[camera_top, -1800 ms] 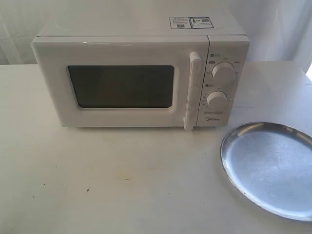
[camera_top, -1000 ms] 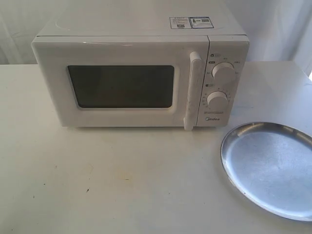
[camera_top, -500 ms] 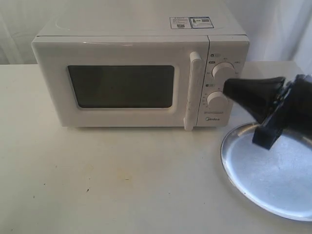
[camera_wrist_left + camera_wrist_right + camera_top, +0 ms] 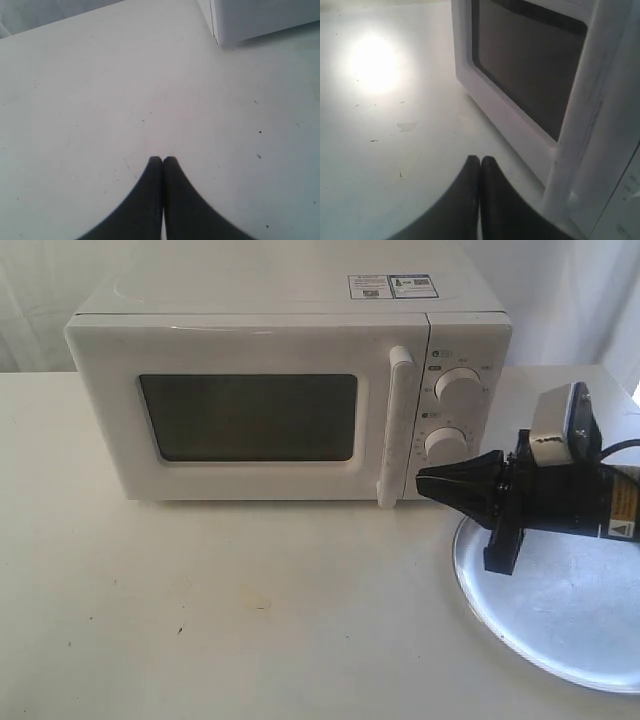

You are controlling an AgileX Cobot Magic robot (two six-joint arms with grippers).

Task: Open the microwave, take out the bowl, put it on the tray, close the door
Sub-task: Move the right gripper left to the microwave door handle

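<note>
- Since half a second ago, the right gripper [image 4: 421, 480] has pushed further across the front of the microwave [image 4: 260, 295] and dropped lower. Its tips were by the lower dial [image 4: 446, 445] then, and now sit under that dial.
- Right gripper state: the two dark fingers [image 4: 470, 190] are pressed together, holding nothing.
- Just ahead of those tips stands the foot of the vertical bar handle [image 4: 393, 430]. The wrist view shows a gap between tips and handle.
- Beyond the handle from the gripper lies the door [image 4: 250, 420], flush with the oven's face and shut. Nothing can be made out behind its dark window.
- Under the right wrist and behind the fingertips lies the tray [image 4: 560, 620], flat on the table [image 4: 250, 610]. The arm's black body hangs over the tray's far rim.
- Left gripper [image 4: 163, 159]: fingers also closed together, with nothing between them, seen only by its own wrist camera.
- Below and ahead of the left gripper is bare table. A lower corner of the microwave sits well ahead of it and off to one side.
</note>
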